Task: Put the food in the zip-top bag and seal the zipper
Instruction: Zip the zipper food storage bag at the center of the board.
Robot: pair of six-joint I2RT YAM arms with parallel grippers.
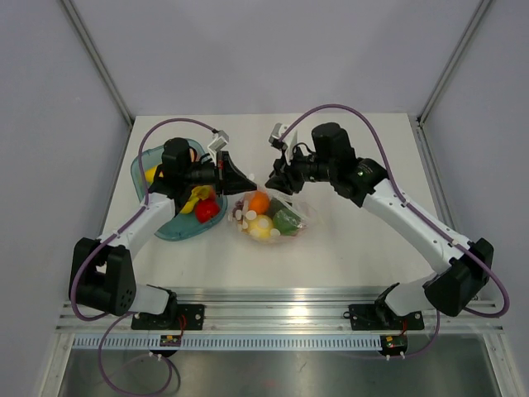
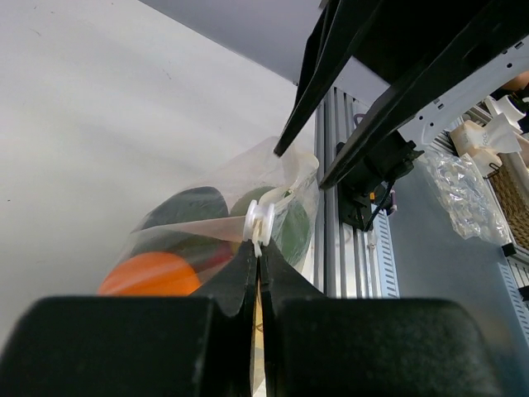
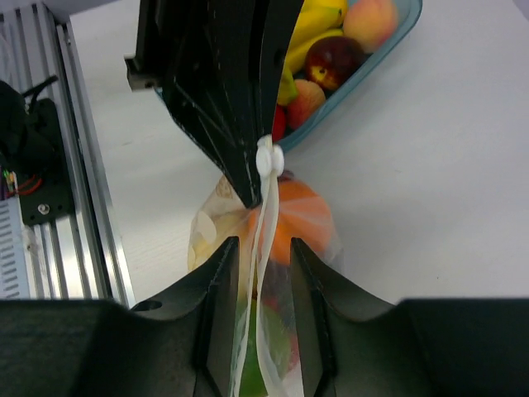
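Left claw (image 2: 258, 246) is clamped tight on the bag's (image 1: 281, 217) zipper (image 3: 265, 213) end, likely anchoring it, while right claw (image 3: 264, 248) straddles that zipper, jaws parted, gripping nothing.

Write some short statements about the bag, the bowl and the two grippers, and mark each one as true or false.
1. The left gripper is shut on the top edge of the bag. True.
2. The right gripper is clamped tight on the bag. False: its jaws stand apart, with the bag's edge hanging between them.
3. The bowl is empty. False: fruit lies in it.
4. An orange is inside the bag. True.
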